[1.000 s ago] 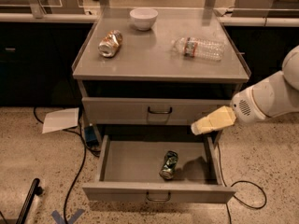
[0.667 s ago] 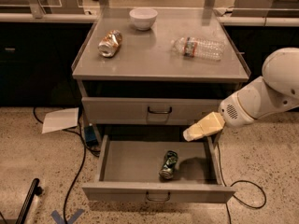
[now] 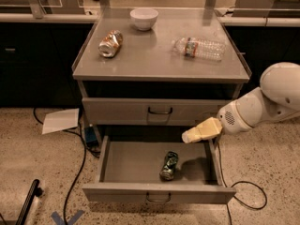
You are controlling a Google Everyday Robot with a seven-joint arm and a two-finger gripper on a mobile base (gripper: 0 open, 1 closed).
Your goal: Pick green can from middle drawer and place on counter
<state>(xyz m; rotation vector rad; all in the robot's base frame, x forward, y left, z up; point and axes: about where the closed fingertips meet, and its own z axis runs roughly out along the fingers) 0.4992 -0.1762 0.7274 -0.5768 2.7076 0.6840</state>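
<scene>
Cream-coloured gripper (image 3: 188,136) has crept left and lower. It now hangs over the right rear corner of the wide grey metal middle drawer (image 3: 122,194), carrying nothing; its opening cannot be told. Small dark green can (image 3: 169,165) lies mid-floor, near the front edge. Advice: come down square over it and grip across its width.

The white arm (image 3: 255,110) is projecting in from the right edge of the view, its rounded upper joint sitting high and its forearm sloping down to the left. The pale yellow tool (image 3: 200,131) is pointing left and slightly downward, apparently hanging free of contact.
</scene>
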